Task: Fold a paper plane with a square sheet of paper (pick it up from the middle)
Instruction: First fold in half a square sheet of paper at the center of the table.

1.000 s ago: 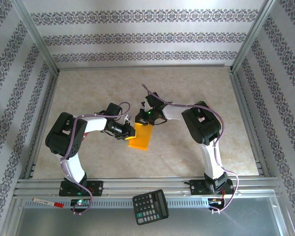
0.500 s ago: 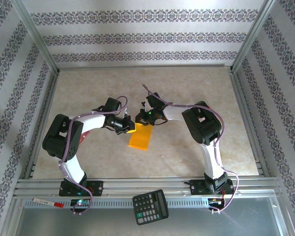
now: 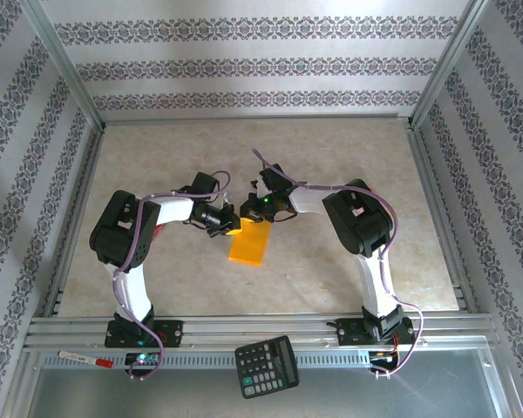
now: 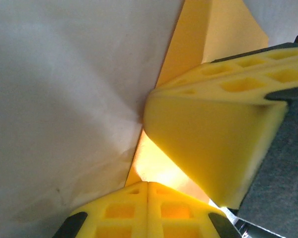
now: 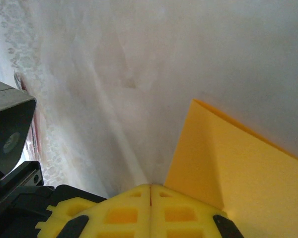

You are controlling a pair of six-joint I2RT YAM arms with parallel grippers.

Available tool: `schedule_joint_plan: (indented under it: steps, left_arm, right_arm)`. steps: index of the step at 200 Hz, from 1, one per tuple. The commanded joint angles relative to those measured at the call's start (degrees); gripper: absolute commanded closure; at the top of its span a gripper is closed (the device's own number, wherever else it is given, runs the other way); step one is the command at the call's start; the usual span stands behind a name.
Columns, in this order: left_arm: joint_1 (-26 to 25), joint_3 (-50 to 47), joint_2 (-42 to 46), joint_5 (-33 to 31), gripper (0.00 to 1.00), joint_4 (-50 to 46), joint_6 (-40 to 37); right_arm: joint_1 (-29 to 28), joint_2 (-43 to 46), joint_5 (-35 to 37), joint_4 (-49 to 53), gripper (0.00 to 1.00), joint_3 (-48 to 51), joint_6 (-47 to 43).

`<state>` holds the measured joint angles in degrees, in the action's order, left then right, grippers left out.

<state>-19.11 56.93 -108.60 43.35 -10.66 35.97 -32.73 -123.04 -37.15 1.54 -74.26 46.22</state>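
- Well, both tools are clenched: the left tool [image 3: 233, 225] and right tool [image 3: 254, 212] meet almost tip to tip over the far edge of the thin matte orange-yellow paper sheet [image 3: 251, 245]. The sheet is folded into a narrow oblong and lies flat just below them on the pale marbled counter [image 3: 331, 157].
- I cannot tell whether either tip pinches paper.
- Risks: the smooth sheet may skid under a push and skew the crease, and the blocky yellow fingertips [image 4: 213, 144] could collide or crumple the edge.
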Motion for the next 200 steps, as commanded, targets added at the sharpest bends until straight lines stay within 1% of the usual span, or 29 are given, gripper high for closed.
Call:
schedule_joint_plan:
  steps: [1,39,73,116,200]
  left_arm:
    - [0.27,-3.07,0.47,-1.35,1.0,-1.02,-2.1]
    - [0.3,-7.99,2.38,-1.19,1.0,-1.65,-3.18]
    - [-0.68,-10.87,4.5,-1.09,1.0,-3.09,-4.01]
    - [-1.18,-15.1,7.02,-0.99,1.0,-2.88,-3.45]
    - [-4.86,-20.31,11.5,-2.21,1.0,-5.86,-3.71]
  right_arm:
    - [0.65,-2.01,3.6,3.95,1.0,2.79,-0.35]
    - [0.65,-2.07,4.25,4.28,1.0,2.8,-0.23]
    - [0.65,-2.26,4.68,4.53,1.0,2.98,-0.16]
    - [0.65,-2.42,5.07,4.69,1.0,2.98,-0.02]
    - [0.56,-2.78,5.64,5.3,1.0,2.89,-0.07]
